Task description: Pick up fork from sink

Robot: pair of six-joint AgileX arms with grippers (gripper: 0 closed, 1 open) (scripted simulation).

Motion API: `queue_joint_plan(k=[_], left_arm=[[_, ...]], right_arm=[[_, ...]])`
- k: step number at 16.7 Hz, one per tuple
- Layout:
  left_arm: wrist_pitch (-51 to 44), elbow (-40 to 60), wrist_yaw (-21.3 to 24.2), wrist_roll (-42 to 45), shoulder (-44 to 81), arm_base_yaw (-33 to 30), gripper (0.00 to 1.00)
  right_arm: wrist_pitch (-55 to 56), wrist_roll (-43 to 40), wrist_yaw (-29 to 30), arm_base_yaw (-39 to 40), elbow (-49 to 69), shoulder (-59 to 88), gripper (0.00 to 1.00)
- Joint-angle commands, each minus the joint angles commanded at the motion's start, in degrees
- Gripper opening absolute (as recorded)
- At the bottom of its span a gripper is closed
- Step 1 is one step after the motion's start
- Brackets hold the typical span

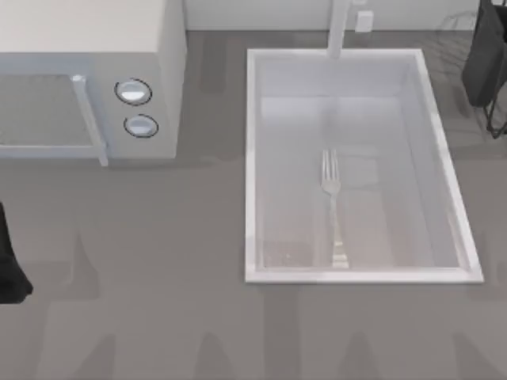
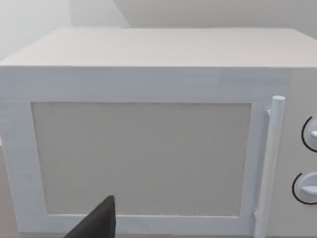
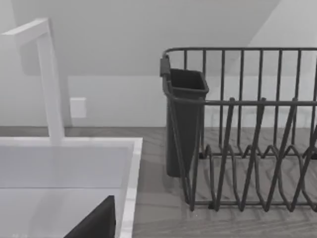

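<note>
Fork (image 1: 332,207) flat in sink (image 1: 356,275), well apart from left arm (image 1: 9,265).

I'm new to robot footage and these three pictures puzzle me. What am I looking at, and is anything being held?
This is a rendered simulation of two AgileX arms at a table. The top view looks straight down: a white sink holds a silver fork lying flat on its bottom, and a microwave stands to its left. The other two pictures come from cameras on the arms' wrists. The left wrist view faces the microwave door; the right wrist view shows the faucet and a dark dish rack. The dark wedges are the left gripper and right gripper. Nothing is held; the fork lies untouched.
</note>
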Motion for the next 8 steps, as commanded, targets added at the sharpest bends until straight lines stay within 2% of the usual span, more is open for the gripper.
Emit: queue_joint_plan(k=[4,8], left_arm=[[0.0,0.0,0.0,0.0,0.0,0.0,1.0],[0.0,0.0,0.0,0.0,0.0,0.0,1.0]], right_arm=[[-1.67,0.58,0.01,0.53,2.85,3.18,1.0],[-7.83,2.71,0.03,2.52,13.37,14.86,1.0]])
